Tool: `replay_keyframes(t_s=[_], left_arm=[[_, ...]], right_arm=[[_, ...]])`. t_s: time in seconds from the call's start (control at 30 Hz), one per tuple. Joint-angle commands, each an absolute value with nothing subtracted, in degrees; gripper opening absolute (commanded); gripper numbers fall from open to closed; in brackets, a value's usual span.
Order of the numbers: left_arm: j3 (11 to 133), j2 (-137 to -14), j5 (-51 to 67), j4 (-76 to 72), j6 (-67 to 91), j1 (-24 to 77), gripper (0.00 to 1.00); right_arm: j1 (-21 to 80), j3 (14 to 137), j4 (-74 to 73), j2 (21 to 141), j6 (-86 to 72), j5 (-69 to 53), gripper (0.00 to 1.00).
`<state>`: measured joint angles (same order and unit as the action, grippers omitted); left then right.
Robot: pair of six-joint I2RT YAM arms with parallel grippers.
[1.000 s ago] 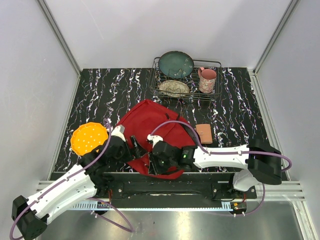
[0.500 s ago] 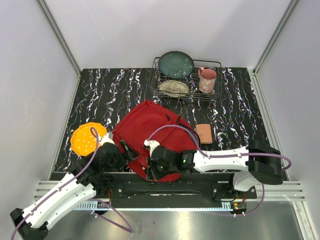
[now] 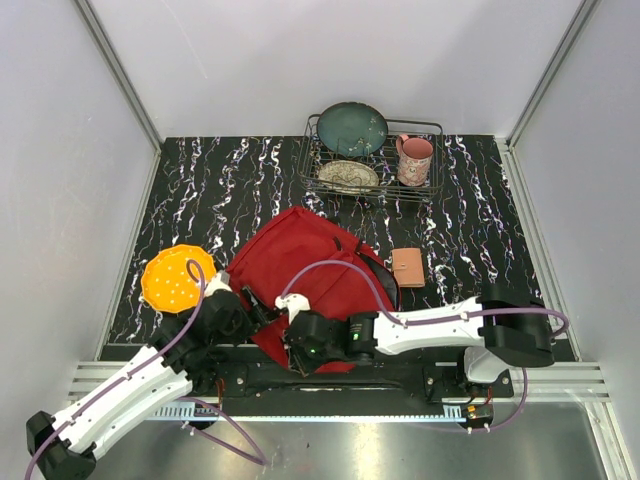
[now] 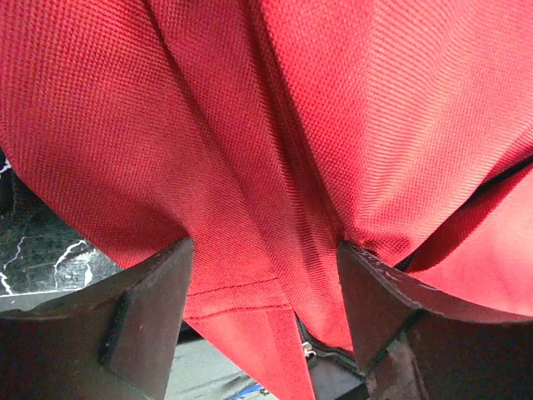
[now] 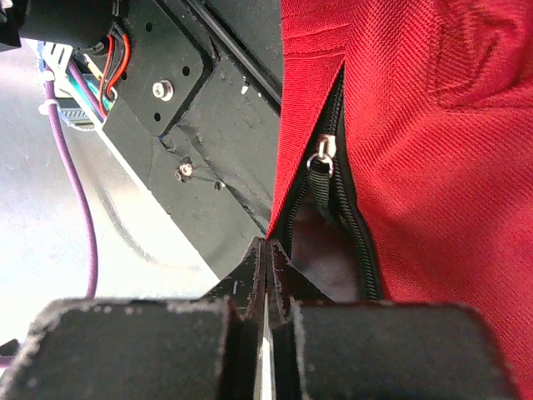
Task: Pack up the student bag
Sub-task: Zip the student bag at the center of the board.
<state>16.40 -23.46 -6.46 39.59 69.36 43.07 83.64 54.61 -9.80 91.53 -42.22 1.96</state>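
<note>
Over the last second my right gripper (image 5: 265, 250) has gone from part-open to jaws pressed flat together, and it has slid along the near edge of the large red fabric backpack (image 3: 300, 260), towards that bag's left corner. In the right wrist view the fingertips meet just where the hem of the bag's opening comes to a point, below the small metal zipper pull (image 5: 321, 158). I cannot tell whether any cloth is caught between them. The left gripper (image 4: 262, 250) has drawn back to the bag's near-left side and narrowed a little. Its jaws stand apart with a fold of red cloth bulging between them, not yet clamped. The bag itself has spread and shifted slightly. I read this as both hands setting up to hold the mouth open, so packing proper has barely begun. The bag lies on a black tabletop veined with white (image 3: 210, 190). Just left of it sits an orange round perforated plastic disc (image 3: 177, 279), and just right of it a small tan leather wallet (image 3: 407, 267). Beyond the bag stands a dark wire dish rack (image 3: 425, 124) holding a dark green plate (image 3: 352, 128), a pale patterned plate (image 3: 348, 176) and a pink mug (image 3: 413, 160). Plain pale walls (image 3: 300, 60) close in behind the bag and on both sides of it.
</note>
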Motion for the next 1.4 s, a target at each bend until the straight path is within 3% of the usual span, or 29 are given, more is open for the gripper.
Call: replay_keyframes(t_s=[0.0, 0.1, 0.13, 0.27, 0.47, 0.6, 0.7, 0.93, 1.07, 1.37], left_arm=[[14.33, -24.34, -4.66, 34.9, 70.14, 43.24, 0.7], [12.75, -25.74, -4.22, 32.26, 70.49, 43.42, 0.58], [12.4, -26.1, -4.04, 31.56, 70.66, 43.42, 0.46], [12.22, -27.68, -4.39, 29.8, 70.66, 43.68, 0.22], [12.39, -27.69, -5.36, 29.8, 69.96, 43.68, 0.0], [12.39, -25.94, -5.45, 29.62, 69.17, 43.77, 0.0], [12.66, -24.18, -5.8, 30.5, 68.38, 43.68, 0.0], [11.87, -20.66, -5.01, 31.03, 66.97, 43.68, 0.0], [11.6, -19.07, -4.57, 30.94, 66.71, 43.68, 0.0], [11.87, -18.72, -4.39, 30.85, 66.36, 43.68, 0.0]], right_arm=[[84.64, 52.65, -6.08, 86.57, -41.05, 3.08, 0.0], [84.81, 51.68, -4.31, 86.57, -40.96, 2.11, 0.01], [85.08, 51.42, -3.7, 86.66, -40.96, 1.94, 0.01], [85.69, 51.68, -2.99, 87.71, -40.08, 0.27, 0.02], [86.31, 51.86, -3.69, 87.55, -38.94, -1.58, 0.12], [86.31, 50.19, -3.77, 84.21, -40.07, 1.74, 0.34], [86.13, 48.96, -6.41, 79.73, -41.74, 8.85, 0.41], [86.13, 45.09, -8.17, 72.25, -46.4, 21.26, 0.34], [84.47, 45.17, -8.26, 74.17, -46.41, 19.52, 0.28], [84.46, 49.22, -4.83, 84.54, -43.15, 13.19, 0.31]])
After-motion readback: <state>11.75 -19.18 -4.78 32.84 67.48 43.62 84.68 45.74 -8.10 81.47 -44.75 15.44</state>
